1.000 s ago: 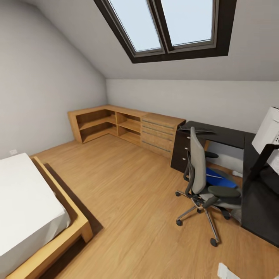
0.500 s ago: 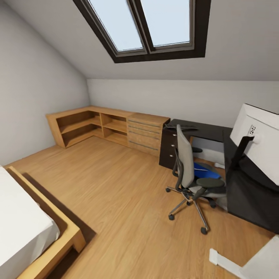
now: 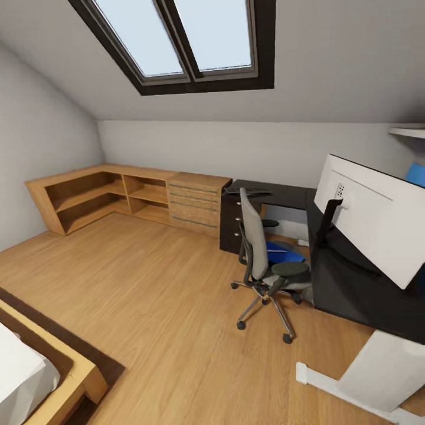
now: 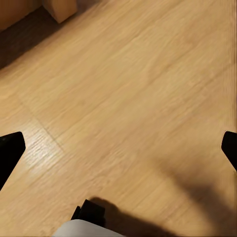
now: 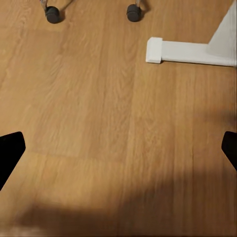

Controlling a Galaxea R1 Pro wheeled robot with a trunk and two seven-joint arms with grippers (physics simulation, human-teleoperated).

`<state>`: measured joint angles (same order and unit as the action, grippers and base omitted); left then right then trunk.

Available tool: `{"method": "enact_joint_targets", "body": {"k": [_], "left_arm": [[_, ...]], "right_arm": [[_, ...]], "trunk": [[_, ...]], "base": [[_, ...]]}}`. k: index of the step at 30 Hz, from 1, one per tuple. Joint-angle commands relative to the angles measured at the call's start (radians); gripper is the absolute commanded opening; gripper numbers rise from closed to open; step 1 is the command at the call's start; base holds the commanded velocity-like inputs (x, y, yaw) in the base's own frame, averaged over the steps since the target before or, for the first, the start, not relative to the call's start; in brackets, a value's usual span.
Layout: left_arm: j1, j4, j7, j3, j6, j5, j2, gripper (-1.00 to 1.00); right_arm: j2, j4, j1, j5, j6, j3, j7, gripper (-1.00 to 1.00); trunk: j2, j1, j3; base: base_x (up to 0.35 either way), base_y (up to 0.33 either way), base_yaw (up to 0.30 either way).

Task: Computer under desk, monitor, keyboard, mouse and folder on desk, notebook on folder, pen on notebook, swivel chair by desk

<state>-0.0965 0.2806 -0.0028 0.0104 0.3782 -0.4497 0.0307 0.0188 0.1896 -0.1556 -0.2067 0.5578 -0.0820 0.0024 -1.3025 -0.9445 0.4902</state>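
The swivel chair (image 3: 255, 248) stands on the wood floor in front of the black L-shaped desk (image 3: 348, 292), its grey back toward me. A bright blue folder (image 3: 282, 251) lies on its seat. The monitor (image 3: 372, 221) stands on the desk's near wing, white back facing me. A flat dark shape that looks like the keyboard (image 3: 248, 190) lies on the far wing. A white-grey desk leg with a flat foot stands on the floor by the desk's near end. My left gripper (image 4: 118, 148) and right gripper (image 5: 118, 148) hang open over bare floor.
A light wooden chest (image 3: 198, 198) and low open shelves (image 3: 88, 198) line the far wall. The bed corner (image 3: 65, 378) sits at the lower left. Two chair casters (image 5: 52, 14) and the white foot (image 5: 160, 49) lie ahead of the right gripper. A blue object (image 3: 416, 174) sits under a wall shelf.
The whole view has swung to the right, so the camera moved: bed and shelves slid left, and the desk, monitor and white desk leg came further into view. Nothing in the room shifted.
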Motion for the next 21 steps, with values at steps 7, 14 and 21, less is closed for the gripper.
{"method": "enact_joint_targets", "body": {"k": [7,14,21], "left_arm": [[0.000,0.000,0.000,0.000,0.002,-0.001,0.000,1.00],[0.000,0.000,0.000,-0.001,0.002,-0.001,0.000,1.00],[0.000,0.000,0.000,-0.002,0.003,-0.001,0.000,1.00]], "right_arm": [[0.000,-0.001,-0.001,0.002,0.004,-0.004,0.001,1.00],[0.000,-0.001,-0.001,0.007,0.004,-0.004,0.001,1.00],[0.000,-0.002,-0.001,0.005,-0.005,-0.004,-0.002,1.00]], "trunk": [[-0.001,0.000,0.001],[-0.001,0.000,0.001],[-0.001,0.000,0.001]], "base": [[0.000,0.001,-0.299],[0.000,0.000,-0.299],[0.000,0.031,-0.299]]}}
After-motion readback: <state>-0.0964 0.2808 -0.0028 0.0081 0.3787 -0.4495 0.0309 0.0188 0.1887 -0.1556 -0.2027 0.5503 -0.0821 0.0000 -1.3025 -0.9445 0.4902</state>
